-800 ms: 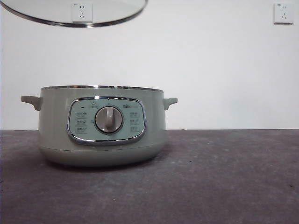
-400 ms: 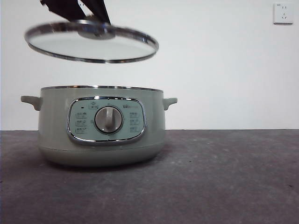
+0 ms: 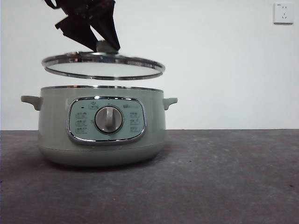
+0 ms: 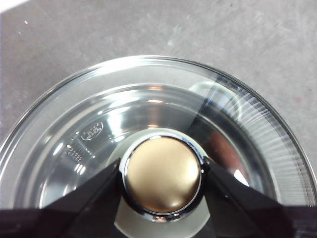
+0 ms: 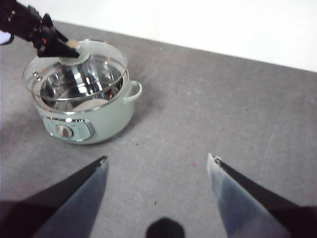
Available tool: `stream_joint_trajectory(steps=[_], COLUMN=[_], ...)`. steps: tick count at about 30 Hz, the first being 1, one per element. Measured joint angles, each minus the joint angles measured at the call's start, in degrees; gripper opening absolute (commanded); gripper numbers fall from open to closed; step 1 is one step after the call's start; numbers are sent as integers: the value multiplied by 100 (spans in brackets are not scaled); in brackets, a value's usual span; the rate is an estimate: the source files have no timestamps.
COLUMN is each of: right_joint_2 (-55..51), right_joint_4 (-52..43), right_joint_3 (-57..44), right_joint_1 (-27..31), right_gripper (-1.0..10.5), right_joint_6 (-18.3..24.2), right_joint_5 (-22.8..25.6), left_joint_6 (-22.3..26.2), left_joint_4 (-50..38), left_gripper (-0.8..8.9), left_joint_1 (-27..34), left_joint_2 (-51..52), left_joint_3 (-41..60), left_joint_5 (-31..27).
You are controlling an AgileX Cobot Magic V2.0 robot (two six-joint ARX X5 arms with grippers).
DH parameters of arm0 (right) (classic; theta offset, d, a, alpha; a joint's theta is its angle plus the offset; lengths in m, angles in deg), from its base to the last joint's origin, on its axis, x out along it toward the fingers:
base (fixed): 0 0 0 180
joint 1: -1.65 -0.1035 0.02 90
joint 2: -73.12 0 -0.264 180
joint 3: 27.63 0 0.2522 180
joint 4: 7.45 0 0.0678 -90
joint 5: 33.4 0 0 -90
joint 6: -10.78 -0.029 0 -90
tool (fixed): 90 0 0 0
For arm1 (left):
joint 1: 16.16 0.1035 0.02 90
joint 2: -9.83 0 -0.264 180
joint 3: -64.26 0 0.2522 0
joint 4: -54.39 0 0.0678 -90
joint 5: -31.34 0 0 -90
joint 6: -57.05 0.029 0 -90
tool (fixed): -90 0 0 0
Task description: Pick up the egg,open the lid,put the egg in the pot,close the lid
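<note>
On a grey bench (image 3: pixel 224 182), the pale green pot (image 3: pixel 100 126) stands at left, its control panel and grey dial (image 3: pixel 109 119) facing the near edge. Just above its open rim hangs the lid (image 3: pixel 103 65), nearly level and clear of the pot, carried by the left hand (image 3: pixel 103 45), whose black jaws are clamped on either side of the lid's knob (image 4: pixel 162 174). Through the glass a reddish-brown shape, apparently the egg (image 4: pixel 218 148), shows inside the pot, though reflections blur it. The right hand (image 5: pixel 157 159) hovers well away from the pot, over bare bench, jaws spread wide and holding nothing. A wall socket (image 3: pixel 283 13) sits far right.
</note>
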Motion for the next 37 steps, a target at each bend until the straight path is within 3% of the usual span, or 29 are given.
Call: stream_joint_trajectory(steps=[26, 37], right_joint_2=[0, 0], right_joint_4=[0, 0], right_joint_3=[-138, -138], right_joint_1=[0, 0], right_gripper=[342, 342], right_joint_6=[-2, 9], right_joint_5=[238, 238], left_joint_6=[98, 105], left_joint_4=[70, -420], left_gripper=[-8, -8], left_joint_1=[-20, -20], left_joint_2=[-319, -151], left_joint_3=[15, 540], left_joint_5=[-251, -227])
